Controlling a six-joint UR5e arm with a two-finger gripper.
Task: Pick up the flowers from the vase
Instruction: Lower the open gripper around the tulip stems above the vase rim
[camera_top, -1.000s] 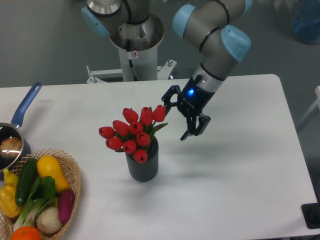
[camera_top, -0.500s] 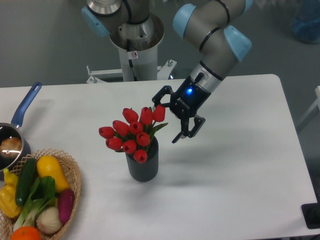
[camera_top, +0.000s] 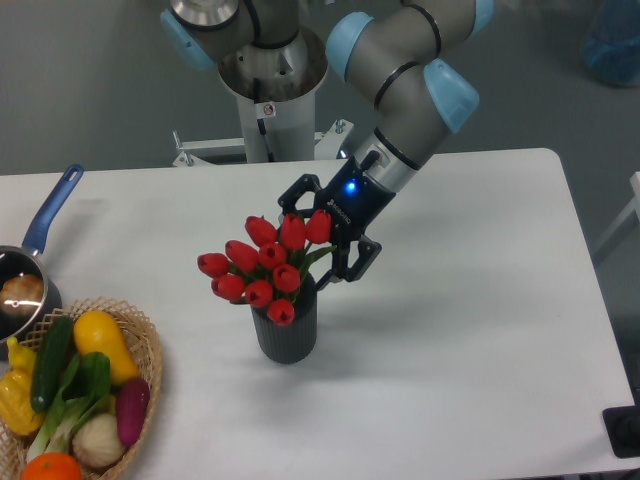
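the flowers (camera_top: 264, 262) stand in the vase (camera_top: 286, 331) near the middle of the white table (camera_top: 480, 330) — a tight bunch of red closed tulips with a few green leaves showing among the heads. the vase is a dark ribbed cylinder, upright, its rim partly covered by the lowest blooms. the bunch leans toward 10 o'clock, so the leftmost heads overhang the table well outside the vase rim.

the gripper (camera_top: 318, 235) sits at the 2 o'clock side of the bunch, just beside the uppermost tulips. its jaws are spread apart: one dark finger shows behind the top blooms at about 12 o'clock of the bunch, the other finger hangs at 3 o'clock, close beside the vase rim. the nearest tulip head lies between the two fingers as seen from this camera (whether either finger touches a bloom cannot be told). nothing is clamped. a blue light glows on the wrist above the fingers, and the arm rises toward 1 o'clock to the grey and light-blue joints at the top edge.

at 9 o'clock from the vase, at the table's left edge, a blue-handled saucepan (camera_top: 30, 268) is partly cut off. at 8 o'clock a wicker basket (camera_top: 140, 330) holds mixed vegetables — well apart from the vase.
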